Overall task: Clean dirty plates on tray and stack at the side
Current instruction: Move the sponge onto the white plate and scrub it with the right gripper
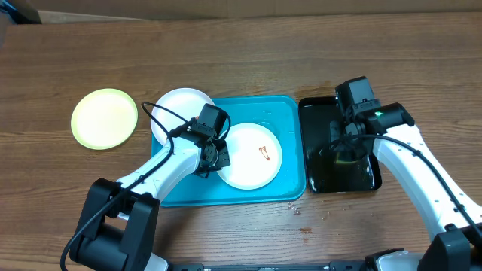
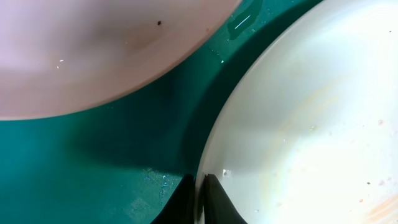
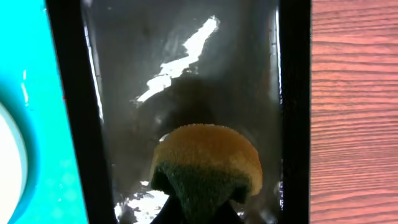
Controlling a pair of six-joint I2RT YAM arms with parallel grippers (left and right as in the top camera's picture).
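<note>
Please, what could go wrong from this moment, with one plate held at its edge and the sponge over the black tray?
1. The left tool pinches only the thin rim of the smeared plate; the plate may slip once it is lifted or scrubbed.
2. The second white plate lies close beside it at the corner of the blue tray, so moving one could knock the other.

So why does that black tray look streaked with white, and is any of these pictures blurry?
Right wrist view: the white streaks are glare on the glossy black tray, with the sponge sharp. Left wrist view: very close, so the smeared plate and the other white plate look soft, casting dark shadows on the turquoise tray. Overhead view: evenly lit and sharp.
</note>
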